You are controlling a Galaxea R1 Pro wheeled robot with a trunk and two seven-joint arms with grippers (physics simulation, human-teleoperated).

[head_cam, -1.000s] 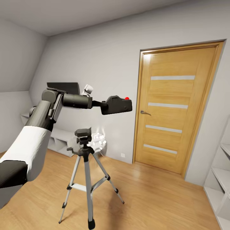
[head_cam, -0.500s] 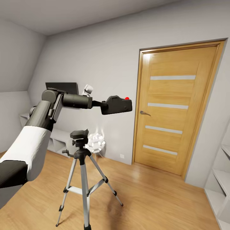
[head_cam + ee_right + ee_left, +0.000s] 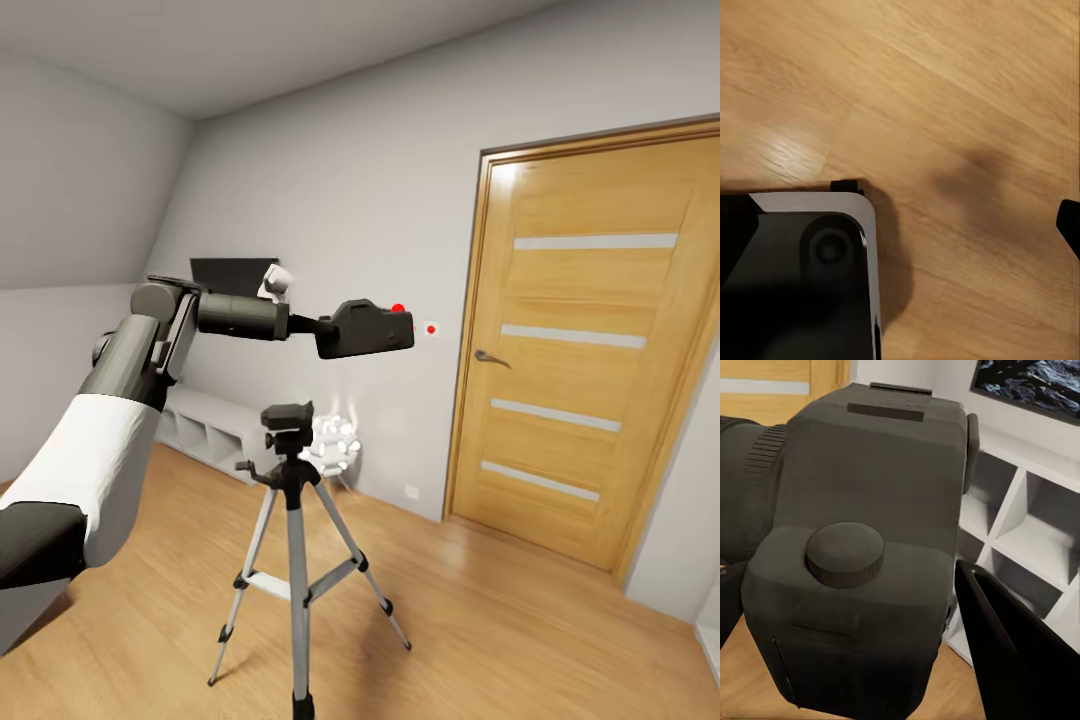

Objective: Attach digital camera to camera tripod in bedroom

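Head view: the left arm [image 3: 150, 350] is stretched out level, and one camera [image 3: 366, 329] with a red button on top is held at its end, up in open air in front of the grey wall. The left gripper [image 3: 322, 326] is seen clamped on the camera's near side. One tripod [image 3: 292, 520] is stood on the wood floor [image 3: 500, 640] below and slightly left of the camera, well apart from it, its three legs spread and its black head bare. Open floor is left all round the legs. One door [image 3: 590, 350] is set in the wall to the right, one low white shelf [image 3: 215, 425] along the wall behind.

Left wrist view: the camera [image 3: 862, 547] is seen close up, with a dark finger [image 3: 1012, 652] on each side of it and white shelf cubbies [image 3: 1035, 525] behind.

Right wrist view: bare floor [image 3: 945, 112] is seen, with part of the robot's base [image 3: 802, 277] at one corner. A dark tip [image 3: 1069, 225] of the right gripper is cut by the edge; its state cannot be told.
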